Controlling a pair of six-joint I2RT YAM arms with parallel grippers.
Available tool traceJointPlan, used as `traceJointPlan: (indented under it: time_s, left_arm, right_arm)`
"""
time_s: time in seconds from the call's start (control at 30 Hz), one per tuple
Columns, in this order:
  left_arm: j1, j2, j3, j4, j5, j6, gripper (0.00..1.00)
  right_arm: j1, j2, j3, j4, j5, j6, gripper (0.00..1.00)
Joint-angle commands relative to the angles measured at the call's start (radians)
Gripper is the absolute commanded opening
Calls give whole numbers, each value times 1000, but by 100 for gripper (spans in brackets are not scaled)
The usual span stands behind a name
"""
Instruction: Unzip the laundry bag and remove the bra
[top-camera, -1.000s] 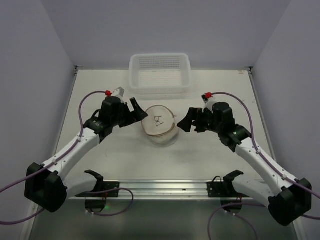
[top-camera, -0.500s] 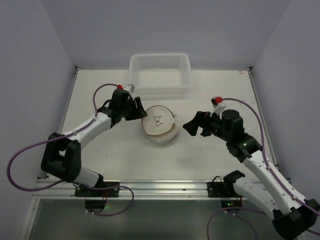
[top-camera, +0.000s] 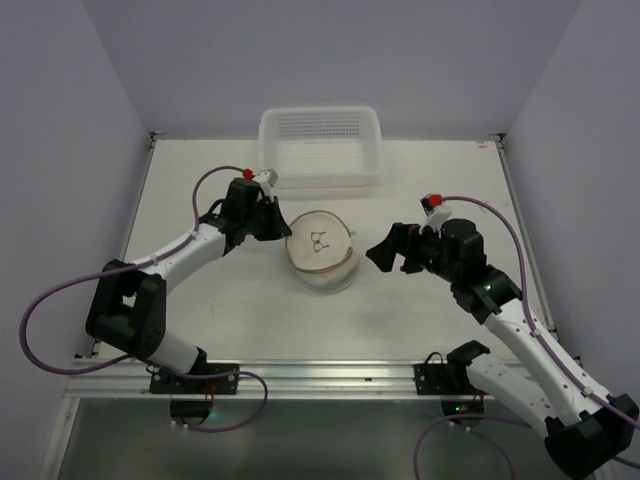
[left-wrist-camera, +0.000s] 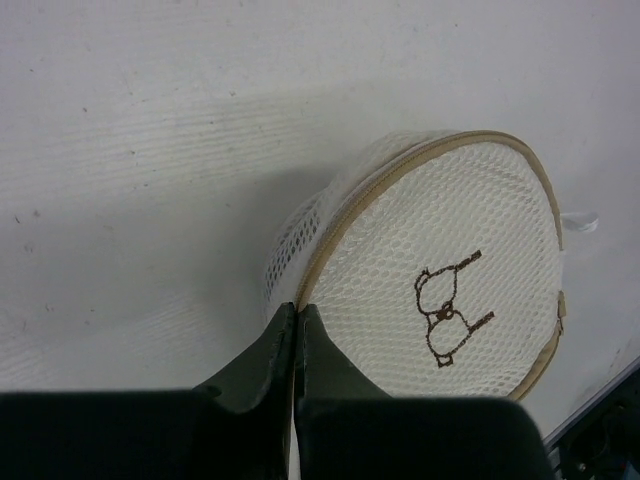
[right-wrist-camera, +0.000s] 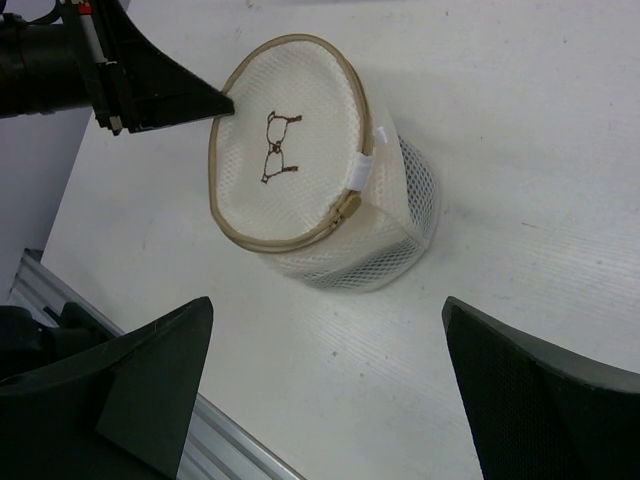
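The laundry bag (top-camera: 318, 250) is a small round mesh drum with a tan rim and a bra icon, and it stands tilted at the table's middle. My left gripper (top-camera: 288, 228) is shut, and its tips (left-wrist-camera: 296, 308) touch the bag's (left-wrist-camera: 440, 270) left rim. Whether they pinch mesh does not show. From the right wrist camera that same gripper (right-wrist-camera: 228, 101) meets the bag (right-wrist-camera: 300, 160) at its upper left rim. A white zipper tab (right-wrist-camera: 358, 170) sits on the right side. My right gripper (top-camera: 378, 250) is open, a short way right of the bag (right-wrist-camera: 326, 305). The bra is hidden.
A white perforated plastic basket (top-camera: 266, 150) stands at the back, just behind the bag. An aluminium rail (top-camera: 320, 375) runs along the near edge between the arm bases. Grey walls close in the table on the left, right and back.
My left arm reached in to the bag's left rim and its gripper went from open to shut there. The right arm drew back a little to the right, still open.
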Motion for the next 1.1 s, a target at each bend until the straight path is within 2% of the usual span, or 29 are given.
traceJointPlan:
  time_s: [0.0, 0.17, 0.33, 0.53, 0.8, 0.9, 0.93, 1.0, 1.03, 1.07]
  left_arm:
    - [-16, -42, 47, 44, 19, 45, 0]
    - [-75, -79, 131, 15, 20, 24, 0]
    - [-141, -76, 215, 12, 22, -13, 6]
    - [-231, -47, 312, 34, 20, -74, 13]
    - [-476, 179, 461, 146, 28, -146, 23]
    - [-542, 292, 551, 139, 71, -148, 44]
    - [-555, 327, 573, 133, 80, -146, 55]
    - [-575, 337, 602, 122, 79, -136, 68]
    - [-573, 325, 603, 117, 68, -131, 82]
    - [-575, 311, 600, 110, 21, -107, 88]
  right_arm:
    - [-3, 14, 22, 11, 18, -23, 99]
    - [-3, 8, 40, 8, 26, -29, 99]
    - [-3, -38, 54, -8, 58, -30, 99]
    - [-5, -127, 73, -48, 168, -12, 99]
    - [-3, -413, 86, -82, 390, 39, 99]
    - [-4, -507, 83, -102, 461, 37, 99]
    - [-3, -525, 82, -108, 473, 34, 99]
    - [-3, -561, 80, -134, 501, 28, 99]
    - [-3, -568, 79, -143, 504, 26, 99]
    - [-3, -571, 80, -165, 507, 31, 99]
